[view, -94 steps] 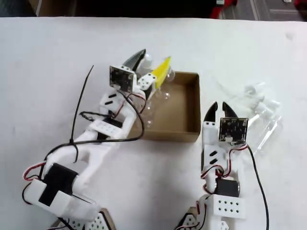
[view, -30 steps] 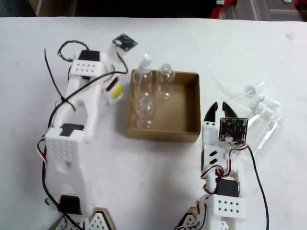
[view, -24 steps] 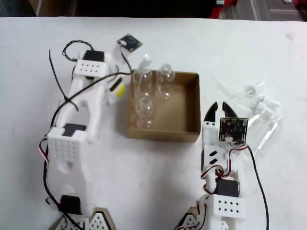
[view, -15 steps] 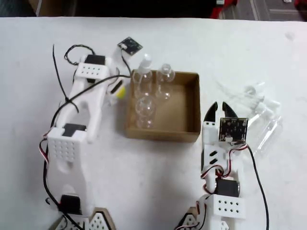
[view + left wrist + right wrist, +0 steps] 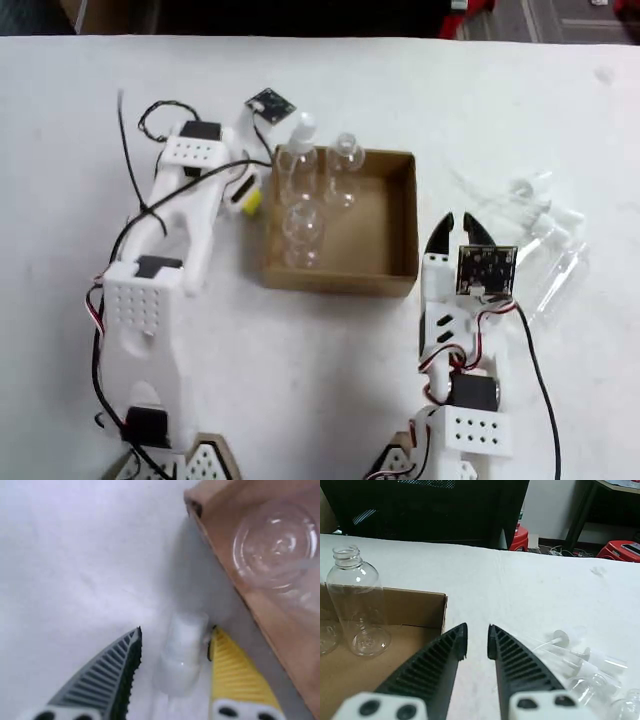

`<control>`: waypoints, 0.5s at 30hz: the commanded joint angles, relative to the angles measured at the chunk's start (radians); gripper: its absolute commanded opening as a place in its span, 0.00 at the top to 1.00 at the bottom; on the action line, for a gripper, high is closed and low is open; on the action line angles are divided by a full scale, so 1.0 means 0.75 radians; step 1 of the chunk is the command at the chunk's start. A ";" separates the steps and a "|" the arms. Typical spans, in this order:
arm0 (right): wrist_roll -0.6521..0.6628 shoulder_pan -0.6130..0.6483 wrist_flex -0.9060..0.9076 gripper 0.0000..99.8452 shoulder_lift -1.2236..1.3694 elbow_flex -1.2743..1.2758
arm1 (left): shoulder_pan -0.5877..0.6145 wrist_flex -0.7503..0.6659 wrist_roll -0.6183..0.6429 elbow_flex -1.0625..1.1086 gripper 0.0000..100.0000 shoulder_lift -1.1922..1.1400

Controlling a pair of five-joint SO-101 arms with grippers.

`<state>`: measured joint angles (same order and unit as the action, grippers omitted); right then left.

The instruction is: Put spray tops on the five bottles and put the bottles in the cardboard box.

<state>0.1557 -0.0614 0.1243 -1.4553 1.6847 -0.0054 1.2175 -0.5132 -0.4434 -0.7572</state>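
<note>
White surface (image 5: 330, 70) lies under both arms, with dark furniture (image 5: 445, 510) behind its far edge. On it, the left end effector (image 5: 175, 632) points down with its grey and yellow fingers spread. A white spray top (image 5: 181, 652) sits between them, close against the yellow one; I cannot tell whether they touch. Just past the yellow finger runs the outer wall of the cardboard box (image 5: 235, 575), and beyond that wall a clear bottle (image 5: 276, 544) stands inside. The right end effector (image 5: 477, 641) is only slightly parted and holds nothing, near the box's opposite wall. Ahead of it on one side an uncapped bottle (image 5: 359, 605) stands in the box. On its other side, loose spray tops (image 5: 580, 655) and loose bottles (image 5: 560, 270) lie on the surface. From above, a capped bottle (image 5: 298, 150) stands at the box's far corner.
</note>
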 commanded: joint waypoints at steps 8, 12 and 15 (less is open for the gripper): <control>-0.008 0.005 -0.026 0.94 0.007 0.014 | -0.015 0.033 -0.004 -0.061 0.96 0.015; -0.008 0.005 -0.026 0.94 0.007 0.014 | -0.013 0.039 -0.006 -0.068 0.96 0.030; -0.008 0.005 -0.026 0.94 0.007 0.014 | -0.003 0.041 -0.006 -0.072 0.97 0.046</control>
<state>0.1557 -0.0614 0.1243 -1.4553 1.6847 -0.0054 1.2329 -0.5132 -0.4450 -0.7572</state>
